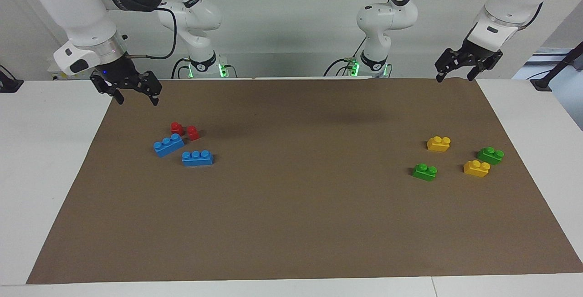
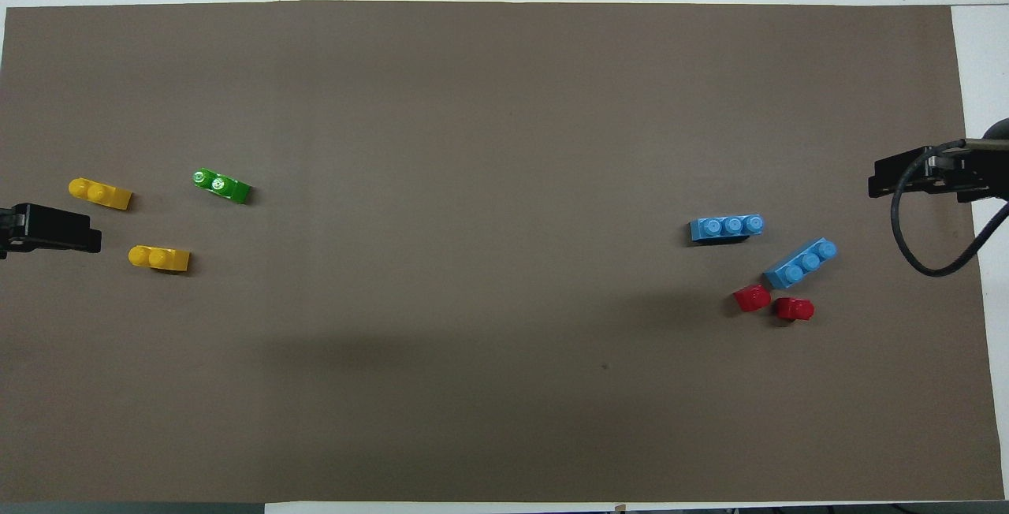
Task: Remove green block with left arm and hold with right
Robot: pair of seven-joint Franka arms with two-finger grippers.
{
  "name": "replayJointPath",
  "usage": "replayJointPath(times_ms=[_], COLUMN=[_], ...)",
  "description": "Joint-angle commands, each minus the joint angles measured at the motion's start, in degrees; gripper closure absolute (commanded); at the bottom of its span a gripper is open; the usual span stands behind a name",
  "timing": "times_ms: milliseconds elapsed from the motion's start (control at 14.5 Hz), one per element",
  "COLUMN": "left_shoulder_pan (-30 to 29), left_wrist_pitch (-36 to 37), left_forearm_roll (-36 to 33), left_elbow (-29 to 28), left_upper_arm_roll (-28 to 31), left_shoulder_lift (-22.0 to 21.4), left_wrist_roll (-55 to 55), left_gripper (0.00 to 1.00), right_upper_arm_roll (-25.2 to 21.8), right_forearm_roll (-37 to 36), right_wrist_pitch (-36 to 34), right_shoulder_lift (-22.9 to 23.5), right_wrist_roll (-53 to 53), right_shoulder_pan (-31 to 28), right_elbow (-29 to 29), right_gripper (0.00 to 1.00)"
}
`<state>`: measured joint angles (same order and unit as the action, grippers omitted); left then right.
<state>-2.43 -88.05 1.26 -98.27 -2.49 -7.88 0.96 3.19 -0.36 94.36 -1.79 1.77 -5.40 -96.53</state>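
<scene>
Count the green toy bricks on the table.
2 small green plastic two-stud bricks, both toward the left arm's end of the table. One green brick lies farther from the robots; the other green brick lies nearer, hidden overhead by the raised left gripper.

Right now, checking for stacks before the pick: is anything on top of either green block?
No. The facing view shows the green block and the second green block bare on the brown mat, studs up. From overhead the raised left gripper hides the second.
</scene>
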Motion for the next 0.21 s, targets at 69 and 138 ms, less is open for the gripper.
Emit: replayJointPath(times_ms=[69, 138], left_shoulder_pan=[0.58, 0.58], left_wrist_pitch=[-0.19, -0.19], left_forearm_roll=[-0.64, -0.64], left_elbow=[-0.96, -0.96], left_upper_arm_roll=[0.29, 0.29], left_shoulder_lift=[-1.09, -1.09], left_wrist_roll=[0.09, 0.09], left_gripper=[0.00, 0.00], right_upper_arm_roll=[0.15, 0.15], right_forearm_roll=[-1.83, -1.83], right_wrist_pitch=[-1.55, -1.55], right_shoulder_lift=[0.29, 0.29], right_wrist_roll=[-1.33, -1.25], right_shoulder_pan=[0.04, 0.04], right_elbow=[0.91, 1.00], right_gripper=[0.00, 0.00])
